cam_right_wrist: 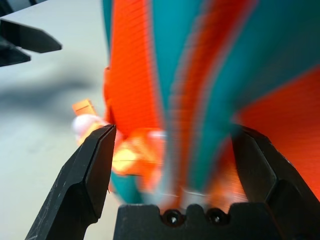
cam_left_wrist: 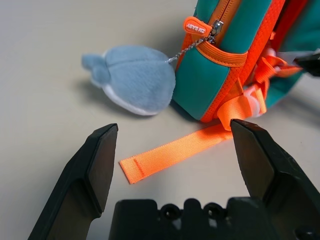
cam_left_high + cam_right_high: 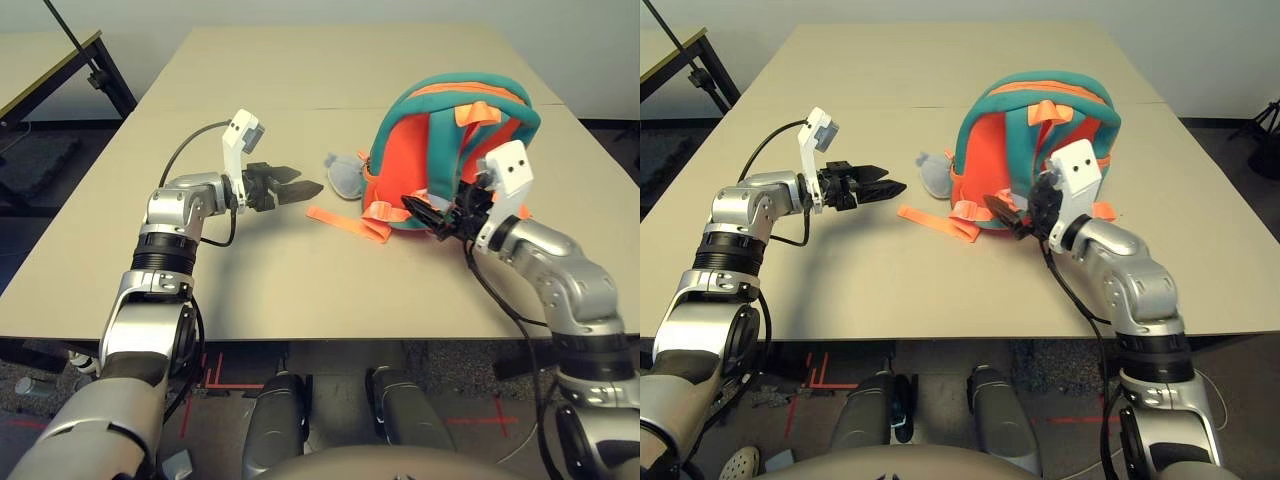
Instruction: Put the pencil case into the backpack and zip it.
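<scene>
Presently we see the backpack (image 3: 455,150) lying on the beige desk (image 3: 300,270), toward two o'clock from the desk's middle, its teal and orange strap side up. We note the grey plush toy (image 3: 345,175) resting on the desk at the pack's nine o'clock, tied by a thin cord to the orange zipper pull (image 2: 196,26). One orange strap (image 3: 350,222) trails flat across the desk from the pack's lower edge toward nine to ten o'clock. The left pincer (image 3: 300,188) hangs above the desk at nine o'clock of the toy, near it, fingers apart and holding nothing, pointed at toy and strap. The right pincer (image 3: 432,215) sits at the pack's six o'clock edge, fingers apart with teal and orange fabric between them; we cannot tell if it touches.
</scene>
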Robot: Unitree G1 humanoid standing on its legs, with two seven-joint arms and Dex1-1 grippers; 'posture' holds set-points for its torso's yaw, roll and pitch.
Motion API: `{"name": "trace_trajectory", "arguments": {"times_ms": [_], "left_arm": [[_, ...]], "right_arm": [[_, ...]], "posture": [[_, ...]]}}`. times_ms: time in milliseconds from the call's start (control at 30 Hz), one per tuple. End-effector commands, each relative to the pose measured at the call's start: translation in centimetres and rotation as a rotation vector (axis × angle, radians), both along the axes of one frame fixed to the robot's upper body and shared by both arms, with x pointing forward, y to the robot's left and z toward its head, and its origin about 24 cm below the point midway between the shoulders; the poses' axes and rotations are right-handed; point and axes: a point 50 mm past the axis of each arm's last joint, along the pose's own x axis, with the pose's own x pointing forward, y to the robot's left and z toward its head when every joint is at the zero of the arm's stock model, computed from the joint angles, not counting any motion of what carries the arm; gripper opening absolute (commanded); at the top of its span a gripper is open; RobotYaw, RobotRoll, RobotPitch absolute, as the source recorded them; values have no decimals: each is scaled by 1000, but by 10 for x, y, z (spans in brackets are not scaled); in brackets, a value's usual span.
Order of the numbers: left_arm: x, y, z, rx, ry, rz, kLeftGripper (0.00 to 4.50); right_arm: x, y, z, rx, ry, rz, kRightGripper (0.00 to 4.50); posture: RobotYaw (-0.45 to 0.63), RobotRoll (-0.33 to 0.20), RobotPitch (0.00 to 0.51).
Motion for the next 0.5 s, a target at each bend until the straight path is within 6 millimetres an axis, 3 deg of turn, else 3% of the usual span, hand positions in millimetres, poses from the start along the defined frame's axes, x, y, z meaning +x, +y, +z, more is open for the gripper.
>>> {"name": "trace_trajectory", "arguments": {"times_ms": [33,167,300,500], "left_arm": [[-1,-2,0,-11,3,3,4500],[0,-1,0,-12,-1,12,4500],[1,6,2,-18,-15,48,4500],[1,20,-1,-22,-31,145,4500]], "right_arm": [[-12,-13,7,11,10,-13,4478],[-19,-27,10,18,21,-46,4478],[-27,-55,9,42,11,-132,4478],[-31,-98,-12,54,-49,-334,4478]], "posture": [[-237,0,98],[-249,0,96],[-256,0,95],[-250,0,94]]}}
